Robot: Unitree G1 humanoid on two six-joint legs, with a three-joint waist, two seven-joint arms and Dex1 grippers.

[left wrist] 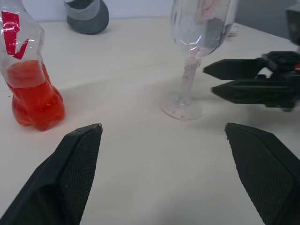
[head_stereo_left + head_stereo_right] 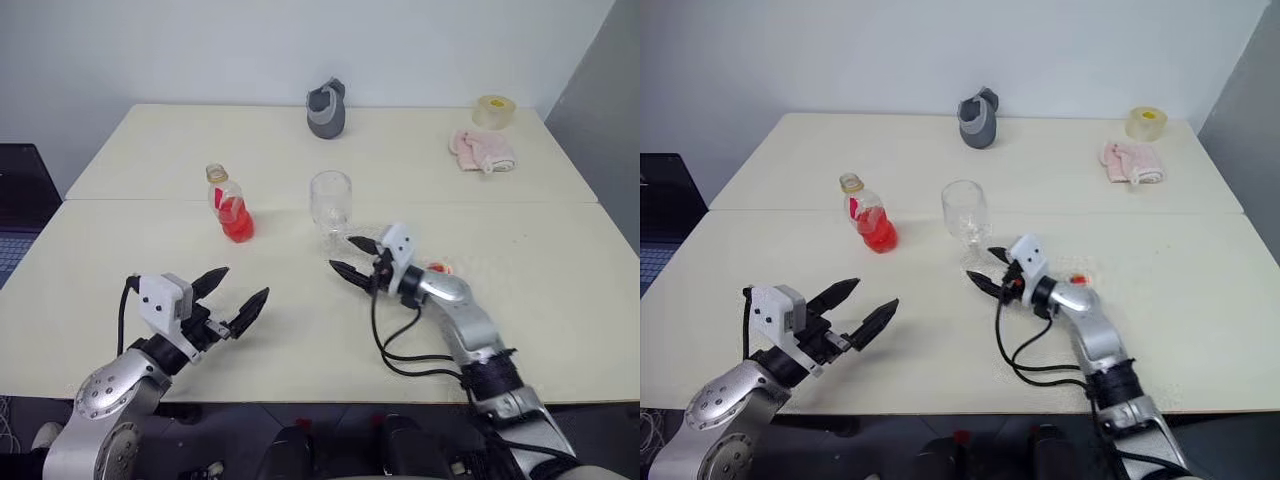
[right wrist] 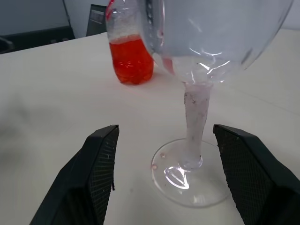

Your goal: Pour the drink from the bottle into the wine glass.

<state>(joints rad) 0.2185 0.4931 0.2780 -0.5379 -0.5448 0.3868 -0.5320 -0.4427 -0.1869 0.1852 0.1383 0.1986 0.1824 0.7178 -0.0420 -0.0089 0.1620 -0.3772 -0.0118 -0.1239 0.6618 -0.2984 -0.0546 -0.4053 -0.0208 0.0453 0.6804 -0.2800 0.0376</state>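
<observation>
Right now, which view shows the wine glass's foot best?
The right wrist view: the wine glass stands close between the open tool fingers, its foot and stem plain. The left wrist view shows the foot smaller and the bowl cut off. The head views show the whole glass small, foot faint.

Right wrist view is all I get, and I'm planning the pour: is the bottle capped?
Observer: No, a yellowish rim tops the open bottle.
Operator: Where's the left pincer?
Observer: The left pincer is open, well short of the bottle, touching nothing.
Operator: Anything beyond the glass?
Observer: A grey jug-like object stands farther back than the wine glass.
</observation>
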